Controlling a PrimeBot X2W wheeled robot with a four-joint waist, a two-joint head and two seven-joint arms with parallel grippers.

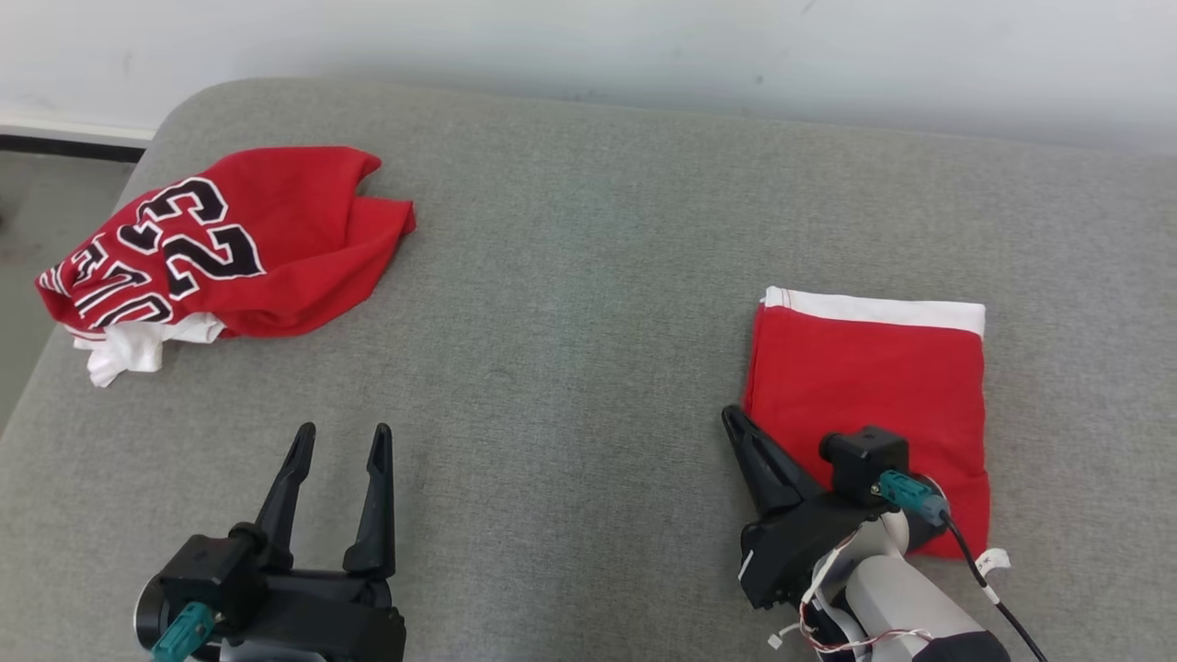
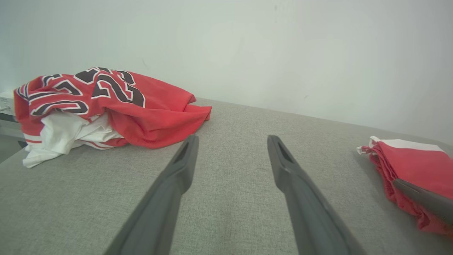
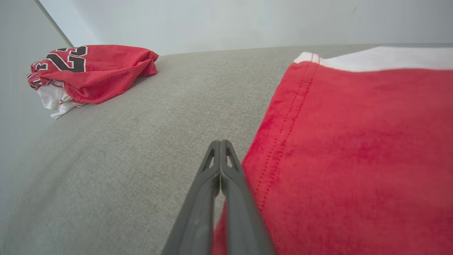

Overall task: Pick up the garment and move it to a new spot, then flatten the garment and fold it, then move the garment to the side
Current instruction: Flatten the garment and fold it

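The garment [image 1: 869, 377] lies folded into a red rectangle with a white band along its far edge, on the right of the grey padded surface [image 1: 570, 276]. My right gripper [image 1: 733, 418] is shut and lies low along the garment's left hem. In the right wrist view its tips [image 3: 220, 143] meet over bare grey fabric beside the red cloth [image 3: 354, 159], with nothing visibly pinched between them. My left gripper [image 1: 342, 430] stands open over the bare surface at the lower left, holding nothing. The left wrist view shows the open fingers [image 2: 232, 139] and the folded garment [image 2: 417, 166] off to the right.
A crumpled red jersey [image 1: 239, 239] with black-and-white lettering and a white lining sits at the far left, near the surface's rounded corner; the left wrist view has it ahead-left [image 2: 116, 102]. A pale wall [image 1: 644, 46] runs behind. The floor [image 1: 37, 230] drops away on the left.
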